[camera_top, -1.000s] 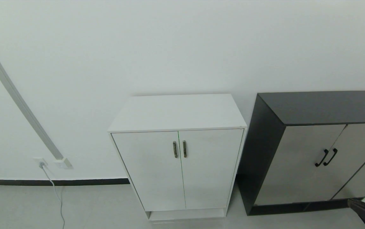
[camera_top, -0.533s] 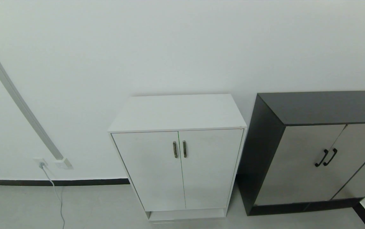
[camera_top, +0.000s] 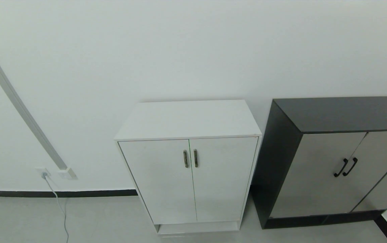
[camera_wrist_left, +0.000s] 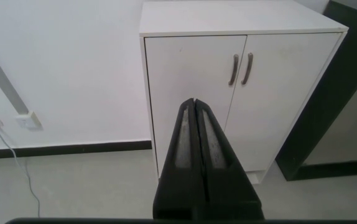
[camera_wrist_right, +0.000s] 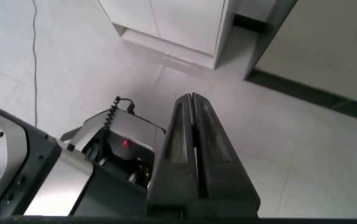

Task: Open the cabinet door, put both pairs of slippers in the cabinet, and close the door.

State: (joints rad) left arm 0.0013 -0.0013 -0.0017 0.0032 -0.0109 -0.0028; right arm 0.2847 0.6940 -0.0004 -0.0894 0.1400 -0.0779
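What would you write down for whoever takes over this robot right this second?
Left gripper: shut, empty, facing the white cabinet from a way off.
Right gripper: shut, empty, pointing down at the floor.
Cabinet: both doors shut, no gripper on the handles.
Done: nothing that can be seen; the inside is hidden.
Left: open a door, put both pairs of slippers in, close it.

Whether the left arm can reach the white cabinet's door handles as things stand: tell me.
Probably yes: the left end effector, shut, faces the white cabinet, with only bare floor before the door handles.
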